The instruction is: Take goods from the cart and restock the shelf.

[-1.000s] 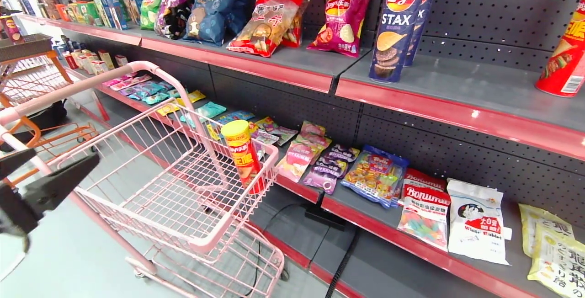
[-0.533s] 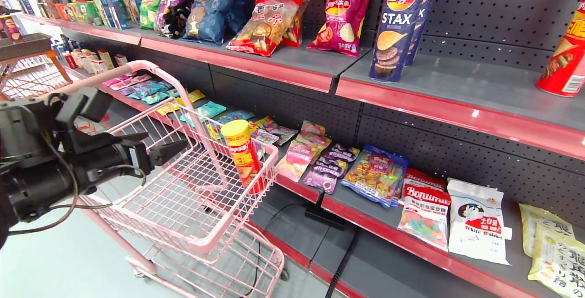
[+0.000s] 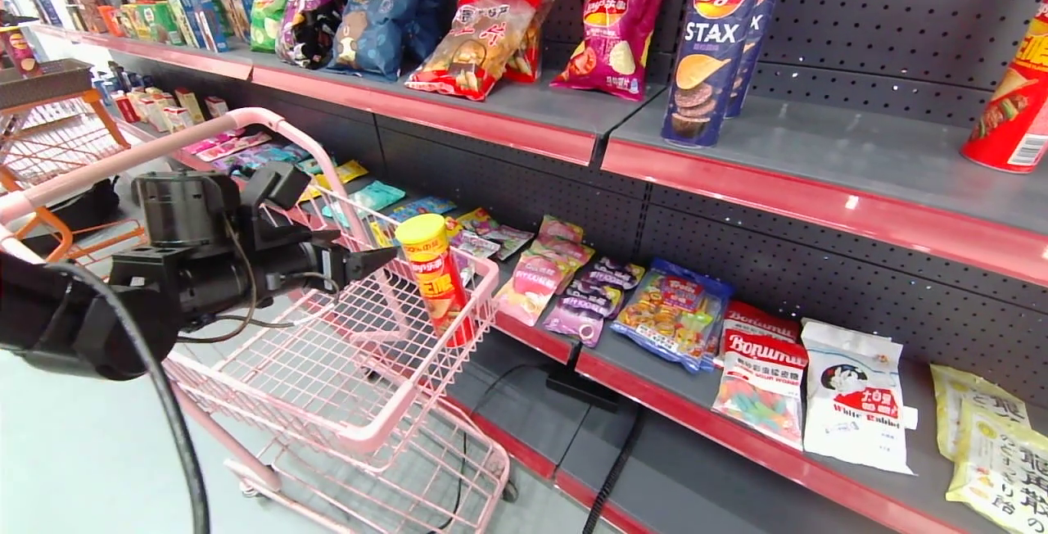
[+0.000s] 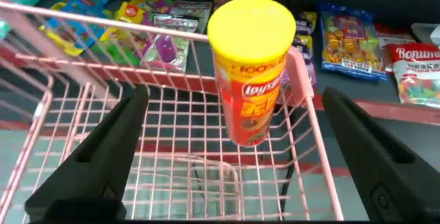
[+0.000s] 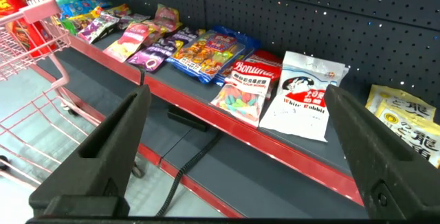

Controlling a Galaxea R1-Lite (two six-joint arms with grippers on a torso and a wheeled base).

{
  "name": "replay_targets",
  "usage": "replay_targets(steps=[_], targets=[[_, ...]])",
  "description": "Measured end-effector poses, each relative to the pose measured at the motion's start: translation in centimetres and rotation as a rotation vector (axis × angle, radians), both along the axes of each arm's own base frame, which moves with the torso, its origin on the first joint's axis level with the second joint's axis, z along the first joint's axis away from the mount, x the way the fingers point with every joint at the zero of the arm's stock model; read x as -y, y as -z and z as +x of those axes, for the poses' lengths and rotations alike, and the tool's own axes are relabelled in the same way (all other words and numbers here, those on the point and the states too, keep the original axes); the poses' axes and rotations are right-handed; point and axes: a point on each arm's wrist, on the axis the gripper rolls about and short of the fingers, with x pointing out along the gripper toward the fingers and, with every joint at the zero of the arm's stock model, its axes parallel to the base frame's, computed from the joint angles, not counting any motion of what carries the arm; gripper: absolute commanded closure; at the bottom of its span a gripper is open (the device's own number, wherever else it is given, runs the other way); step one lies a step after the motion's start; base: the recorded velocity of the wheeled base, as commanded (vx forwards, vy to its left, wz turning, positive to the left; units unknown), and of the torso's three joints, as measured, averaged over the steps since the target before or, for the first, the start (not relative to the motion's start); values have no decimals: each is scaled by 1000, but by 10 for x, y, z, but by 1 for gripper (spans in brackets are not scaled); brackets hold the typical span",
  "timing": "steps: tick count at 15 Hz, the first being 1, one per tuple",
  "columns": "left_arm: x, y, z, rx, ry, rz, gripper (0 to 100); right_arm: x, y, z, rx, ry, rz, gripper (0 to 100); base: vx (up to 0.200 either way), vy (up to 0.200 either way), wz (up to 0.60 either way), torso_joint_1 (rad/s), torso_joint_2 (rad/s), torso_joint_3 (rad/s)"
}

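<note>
Left gripper (image 3: 372, 255) hung over the pink cart (image 3: 391, 411), inside its handle end, jaws spread wide and holding nothing. It was level with the top half of the chips can (image 3: 436, 280) and just short of it, with the can centred in the gap between my fingers (image 4: 96, 155).

Orange cart (image 3: 49, 141) stood beyond the pink cart's handle, well apart and out of the work.

The can stood upright, yellow lid up, in the pink cart's far corner, the one nearest the shelf. It was the only item I could see in the basket. Judgement: the wide opening suited a side grasp on the can body.

Obstacle: the can sat close against the corner wires and the rim. I could not tell whether it touched them. The far finger would have little room there, so lifting straight up before swinging out looked safer.

Right of the pink cart, the lower shelf (image 3: 655, 391) was covered with flat candy bags (image 3: 671, 313). A black cable (image 3: 614, 460) ran over the floor below it.

Above and right of the pink cart, the upper shelf (image 3: 819, 206) had bare space between the blue cans (image 3: 711, 42) and a red can (image 3: 1011, 100), a likely slot.

Right gripper (image 5: 235, 92) hung right of the pink cart, jaws spread, empty, facing the candy bags.
</note>
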Motion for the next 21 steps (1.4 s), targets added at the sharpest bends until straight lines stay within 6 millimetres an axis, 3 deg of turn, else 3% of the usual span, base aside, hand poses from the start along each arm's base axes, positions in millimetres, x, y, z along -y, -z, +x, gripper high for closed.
replay_targets(steps=[5,15,16,21], targets=[[24,21,32,-20,58,6,0,0,0,0,0,0,-1,0,0,0,0,0,0,0],[36,50,61,-34,85,7,0,0,0,0,0,0,0,0,0,0,0,0,0,0],[39,53,62,-38,91,8,100,0,0,0,0,0,0,0,0,0,0,0,0,0],[44,62,67,-26,95,8,100,0,0,0,0,0,0,0,0,0,0,0,0,0]])
